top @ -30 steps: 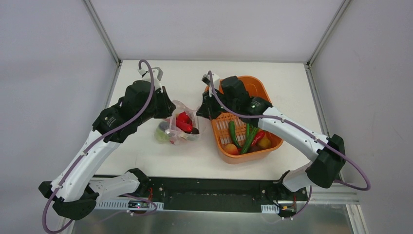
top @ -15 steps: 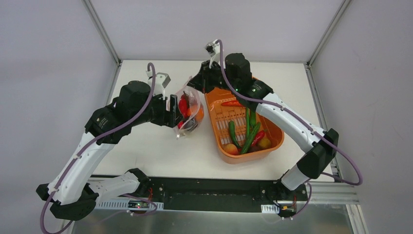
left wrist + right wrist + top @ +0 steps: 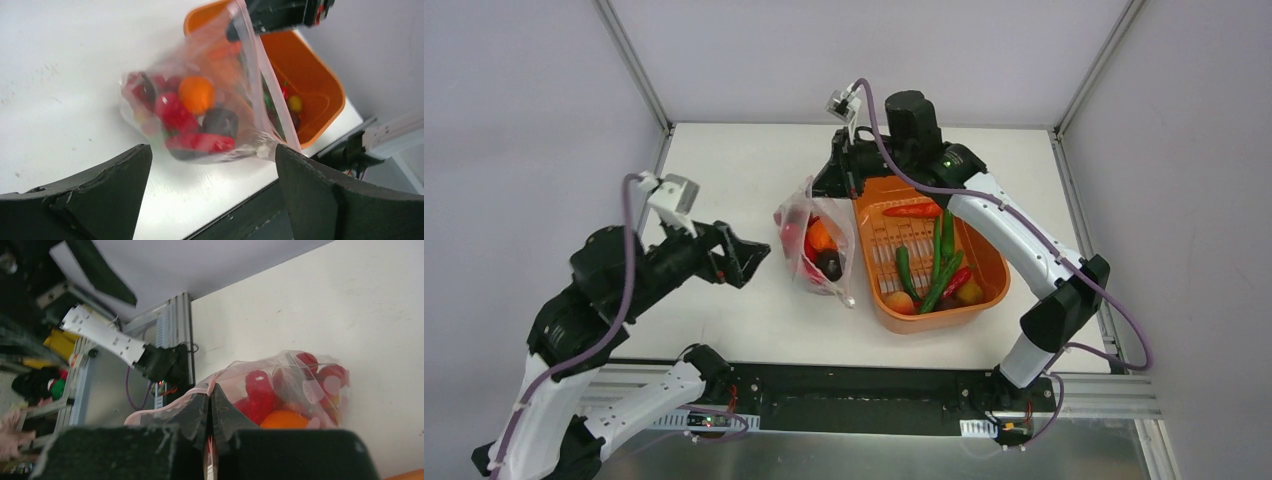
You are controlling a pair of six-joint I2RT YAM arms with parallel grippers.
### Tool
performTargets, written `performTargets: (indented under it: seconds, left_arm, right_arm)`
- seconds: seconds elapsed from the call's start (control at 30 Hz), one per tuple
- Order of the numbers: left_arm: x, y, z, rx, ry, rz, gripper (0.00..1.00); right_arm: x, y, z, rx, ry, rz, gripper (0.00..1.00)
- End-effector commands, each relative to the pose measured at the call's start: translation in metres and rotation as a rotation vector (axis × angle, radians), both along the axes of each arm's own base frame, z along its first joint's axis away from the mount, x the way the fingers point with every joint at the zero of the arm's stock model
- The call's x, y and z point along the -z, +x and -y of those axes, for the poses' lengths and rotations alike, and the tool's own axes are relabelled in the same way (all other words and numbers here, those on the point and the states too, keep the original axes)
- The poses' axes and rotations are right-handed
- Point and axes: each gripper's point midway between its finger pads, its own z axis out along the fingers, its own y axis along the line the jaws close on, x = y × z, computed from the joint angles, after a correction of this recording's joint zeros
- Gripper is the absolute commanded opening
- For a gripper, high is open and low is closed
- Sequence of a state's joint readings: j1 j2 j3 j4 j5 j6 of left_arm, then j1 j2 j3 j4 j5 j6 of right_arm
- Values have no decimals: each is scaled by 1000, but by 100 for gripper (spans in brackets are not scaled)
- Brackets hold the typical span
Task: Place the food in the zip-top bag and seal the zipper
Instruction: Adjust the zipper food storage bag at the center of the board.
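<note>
Bag (image 3: 816,250) hangs by one end of its pink strip (image 3: 261,75), clamped in our right pincer (image 3: 821,186), its bottom seemingly above the table (image 3: 724,180) just beside the orange tub (image 3: 989,290). Our left pincer (image 3: 752,262) stands apart, holding nothing, clear of the bag. The mouth looks unsealed and is held at one point, so we judge the red and orange food (image 3: 820,238) could spill if the bag tips or slips.

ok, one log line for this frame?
right gripper: shut on bag mouth, bag beside tub | left gripper: open, apart from bag | food: some in bag, peppers in tub | seal: unclear
</note>
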State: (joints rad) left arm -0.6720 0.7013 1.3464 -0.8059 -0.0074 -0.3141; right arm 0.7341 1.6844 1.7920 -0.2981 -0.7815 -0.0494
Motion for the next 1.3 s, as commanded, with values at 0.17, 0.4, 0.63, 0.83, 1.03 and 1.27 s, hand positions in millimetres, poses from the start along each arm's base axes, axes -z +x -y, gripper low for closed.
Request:
performTargets:
  seconds: [0.17, 0.4, 0.63, 0.83, 1.03, 1.27]
  left_arm:
    - [-14, 13, -45, -261, -77, 114, 99]
    - [-1, 25, -33, -248, -34, 59, 99]
    - [8, 32, -21, -223, -27, 36, 99]
    - [16, 35, -15, -207, -2, 10, 99]
    - [24, 37, -13, -201, 24, -7, 99]
    - [28, 40, -16, -216, 47, -4, 99]
  right_arm:
    - [-70, -111, 64, -565, 261, 329, 0]
    - [-65, -125, 87, -745, 314, 272, 0]
    - [-40, -111, 83, -749, 196, 95, 0]
    - [-13, -94, 74, -691, 134, -18, 0]
    - [7, -72, 64, -668, 108, -105, 0]
    - [7, -68, 62, -663, 103, -121, 0]
